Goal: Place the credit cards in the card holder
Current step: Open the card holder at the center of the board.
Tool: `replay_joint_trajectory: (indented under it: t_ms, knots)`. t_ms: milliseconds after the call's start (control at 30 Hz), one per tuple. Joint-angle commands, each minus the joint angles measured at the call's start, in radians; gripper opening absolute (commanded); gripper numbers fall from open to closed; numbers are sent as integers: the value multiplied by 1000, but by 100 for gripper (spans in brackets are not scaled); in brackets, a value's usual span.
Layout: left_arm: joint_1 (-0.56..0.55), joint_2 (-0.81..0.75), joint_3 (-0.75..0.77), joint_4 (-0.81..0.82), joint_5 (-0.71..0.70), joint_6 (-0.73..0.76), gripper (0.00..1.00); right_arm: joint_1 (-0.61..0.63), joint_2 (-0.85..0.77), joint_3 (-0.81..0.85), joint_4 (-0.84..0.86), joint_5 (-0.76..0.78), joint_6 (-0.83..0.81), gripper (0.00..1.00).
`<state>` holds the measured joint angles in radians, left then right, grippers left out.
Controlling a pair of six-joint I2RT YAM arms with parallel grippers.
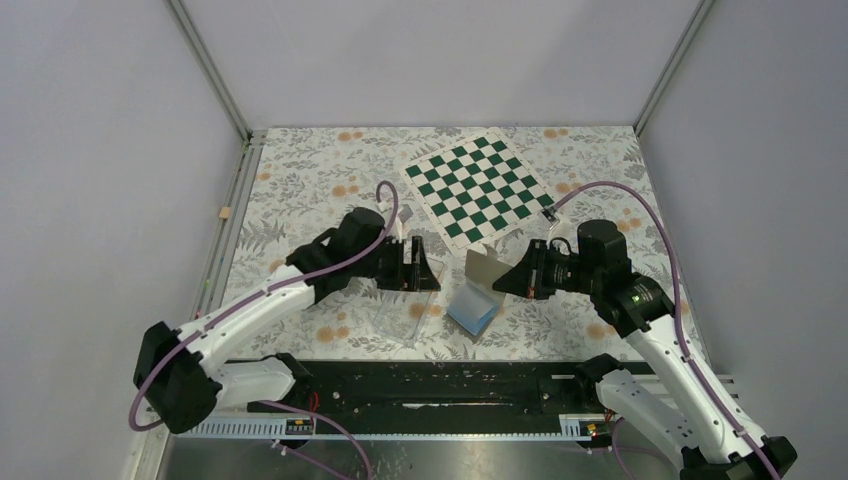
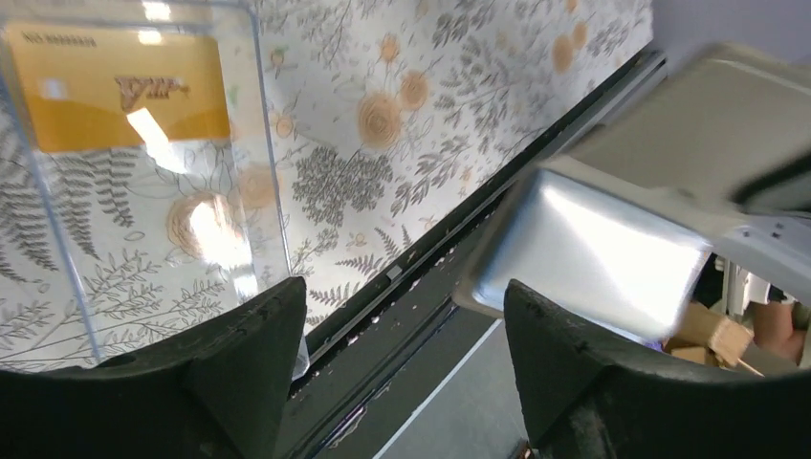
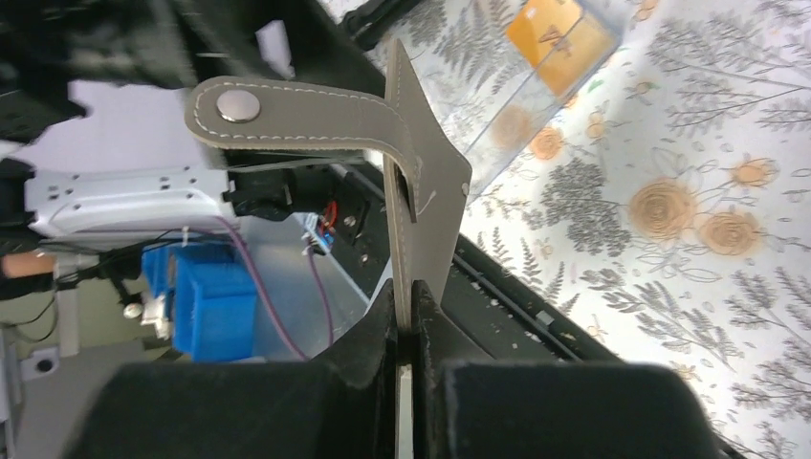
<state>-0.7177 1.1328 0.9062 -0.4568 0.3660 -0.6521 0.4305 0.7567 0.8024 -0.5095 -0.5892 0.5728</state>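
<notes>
The card holder (image 1: pixel 476 296) hangs half open between the two arms, with its pale blue-grey inside (image 1: pixel 472 312) off the table. My right gripper (image 3: pixel 406 308) is shut on the edge of its grey flap (image 3: pixel 423 191) and holds that flap upright. The strap with its stud (image 3: pixel 237 105) sticks out to the left. An orange-yellow credit card (image 2: pixel 115 86) lies inside a clear plastic tray (image 2: pixel 263 191); it also shows in the right wrist view, credit card (image 3: pixel 558 33). My left gripper (image 2: pixel 402 330) hangs open and empty beside the tray, with the holder's flap (image 2: pixel 593 249) just off its right finger.
A green-and-white chessboard (image 1: pixel 475 187) lies at the back of the floral tablecloth. The clear tray (image 1: pixel 405 322) sits left of the holder, near the black rail (image 1: pixel 450 385) along the table's front edge. Grey walls close in both sides.
</notes>
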Motion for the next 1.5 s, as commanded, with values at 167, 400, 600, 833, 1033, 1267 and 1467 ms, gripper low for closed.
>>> replay_joint_trajectory:
  t_ms: [167, 400, 600, 833, 1033, 1267, 1467]
  knots:
    - [-38, 113, -17, 143, 143, -39, 73, -18, -24, -12, 84, -156, 79, 0]
    - [-60, 127, 2, 153, 145, -43, 69, -18, -25, -35, 110, -173, 98, 0]
    - [-60, 89, 46, 64, 76, -18, 61, -18, -23, -48, 110, -176, 94, 0]
    - [-60, 53, 66, 48, 49, -11, 61, -18, -22, -57, 109, -185, 93, 0]
    - [-62, 63, 60, 30, 13, -7, 62, -18, -26, -58, 111, -184, 97, 0]
    - [-99, 133, 87, 10, -12, 3, 63, -17, -24, -60, 112, -187, 102, 0]
    - [-130, 190, 119, 10, -1, 9, 62, -18, -27, -60, 116, -191, 102, 0]
